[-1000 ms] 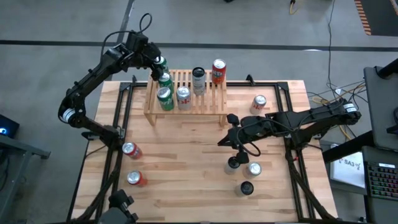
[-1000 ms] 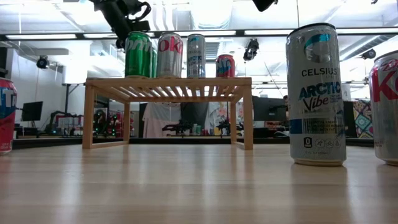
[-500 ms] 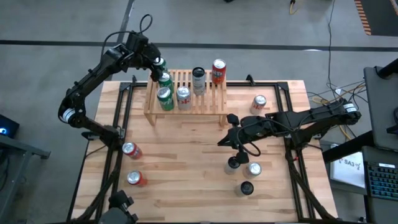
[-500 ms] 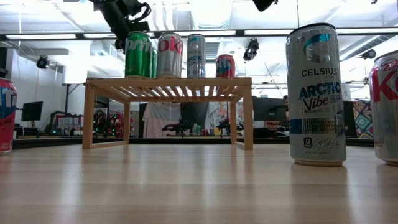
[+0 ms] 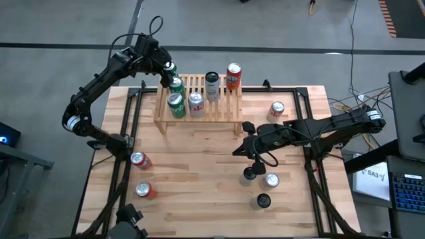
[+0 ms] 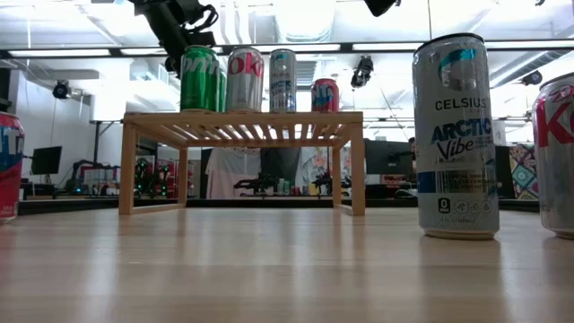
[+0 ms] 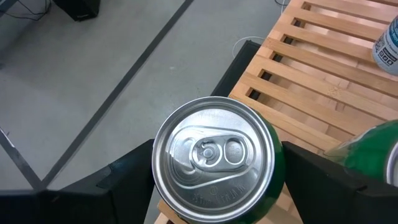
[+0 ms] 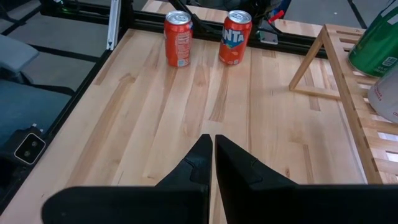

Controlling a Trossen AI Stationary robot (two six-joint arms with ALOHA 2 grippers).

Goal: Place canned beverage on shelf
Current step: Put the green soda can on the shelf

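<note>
Left gripper [image 5: 167, 69] reaching over the shelf's [image 5: 226, 109] far left corner, fingers spread either side of an upright green can [image 7: 214, 160] standing there, against or just beside its sides. Right gripper [image 8: 213, 144] hovering over mid-tabletop [image 5: 192, 172], fingers pressed together, holding nothing.

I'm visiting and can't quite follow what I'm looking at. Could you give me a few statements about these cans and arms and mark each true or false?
1. The left gripper has a green can between its fingers at the shelf's corner. True.
2. The right gripper is wide open. False: it is shut, empty, over the table.
3. Two orange-red cans stand together on the table. True.
4. The shelf is bare. False: several cans stand on it.
</note>
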